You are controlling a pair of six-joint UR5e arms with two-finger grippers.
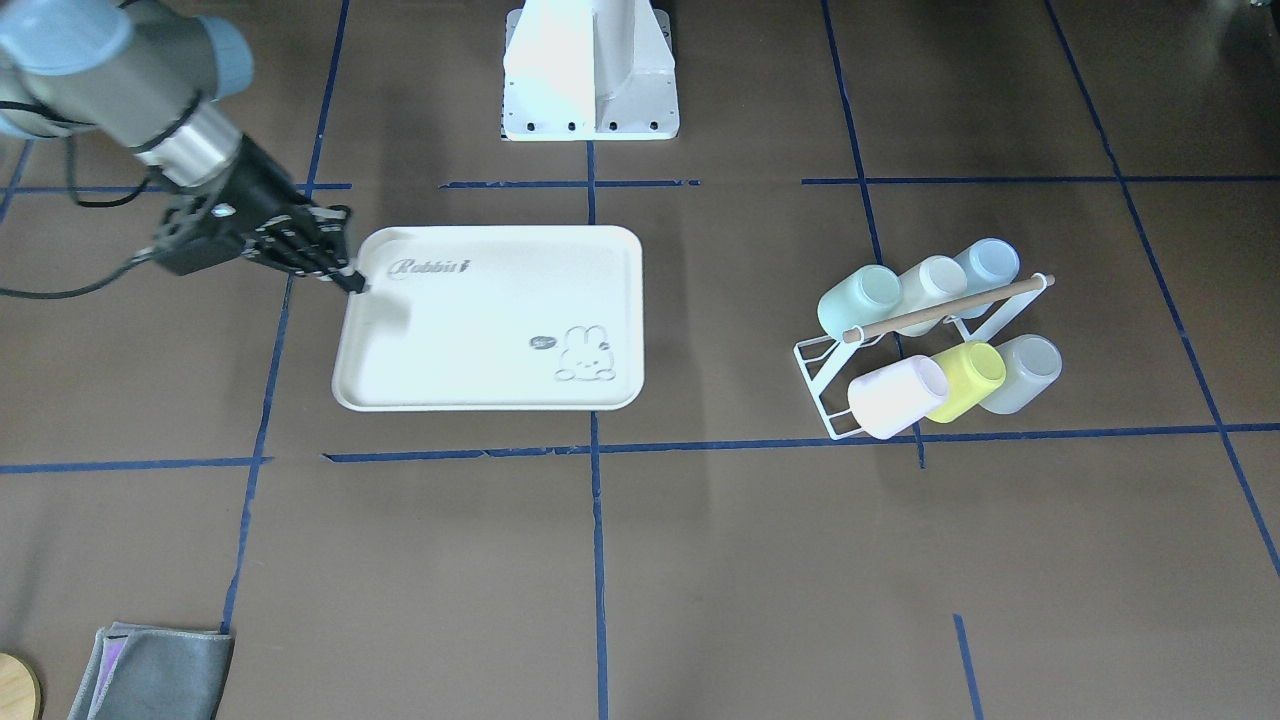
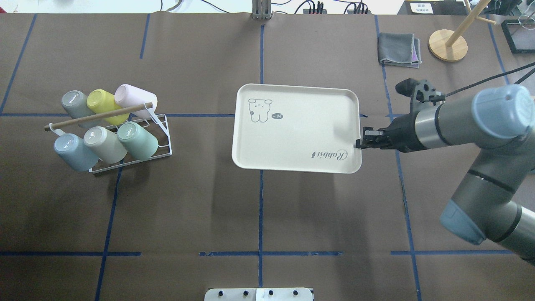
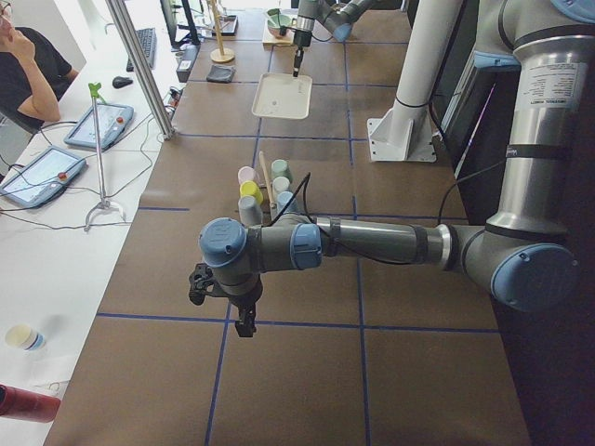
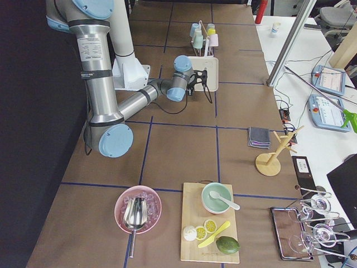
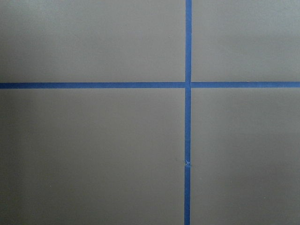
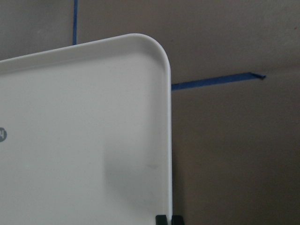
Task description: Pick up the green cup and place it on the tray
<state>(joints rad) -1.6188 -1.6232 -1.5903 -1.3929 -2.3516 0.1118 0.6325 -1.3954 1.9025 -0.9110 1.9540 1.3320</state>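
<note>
Green cup lies in the rack, well apart from the tray — right gripper fingers narrow, pinching the rim, mostly cut off; left gripper fingers wide open.

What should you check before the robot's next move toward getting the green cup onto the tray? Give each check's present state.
1. Green cup found: ok, lying in the wire rack, at the end of a row beside a cream cup.
2. Tray surface free: ok, nothing on it.
3. Right gripper free to pick: not ok, shut on the tray's rim.
4. Left gripper open: ok; it hangs over bare table.
5. Wooden rod clear of the green cup: cannot tell.
</note>
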